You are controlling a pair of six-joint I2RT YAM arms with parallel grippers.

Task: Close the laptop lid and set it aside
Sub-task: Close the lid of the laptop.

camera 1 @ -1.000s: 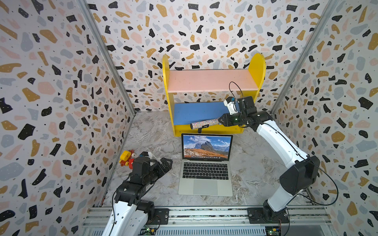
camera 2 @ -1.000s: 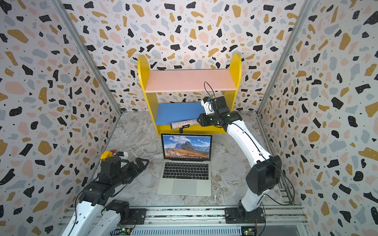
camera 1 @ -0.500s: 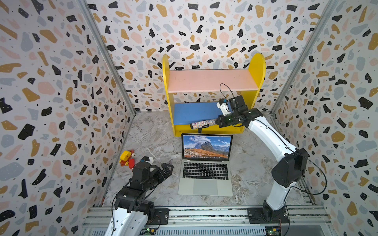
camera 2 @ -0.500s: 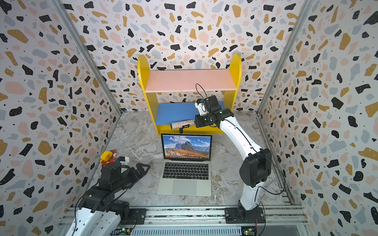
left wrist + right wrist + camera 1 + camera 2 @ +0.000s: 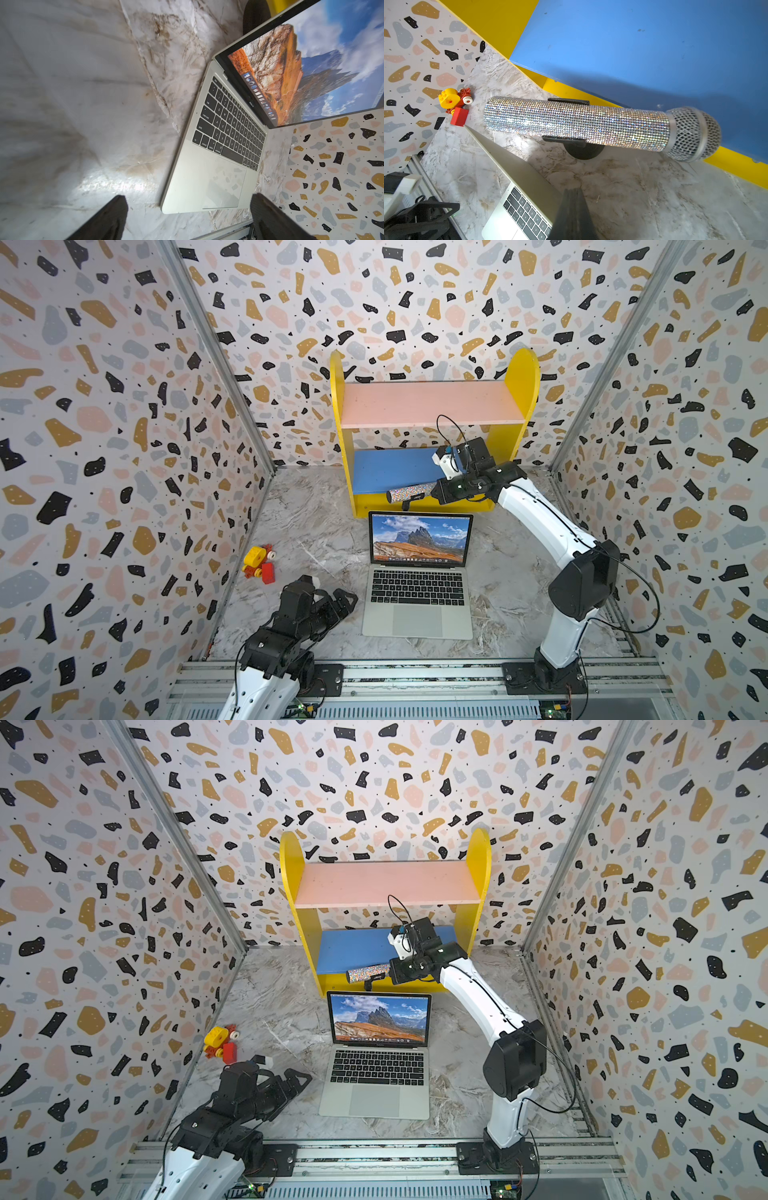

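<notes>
Closing the lid: not begun; the laptop lid (image 5: 419,539) stood upright, just as it had a second before, with its mountain picture lit.
Laptop: the laptop (image 5: 417,597) sat mid-table, square to the near rail and just in front of the yellow shelf unit (image 5: 521,377).
Right gripper: the right gripper (image 5: 572,199) had swung left along the shelf front and pinched its fingers together on nothing. It hung above and just behind the middle of the lid's top edge, and I could not tell whether it touched.
Meaning: the shut fingers looked to me like a pusher for tipping the lid forward.
Left gripper: the left gripper (image 5: 347,603) had drawn back toward the near rail, fingers spread wide and empty, left of the laptop.
Hazard: the sparkly microphone (image 5: 409,492) rested on its stand just behind the lid, close by the right arm.
</notes>
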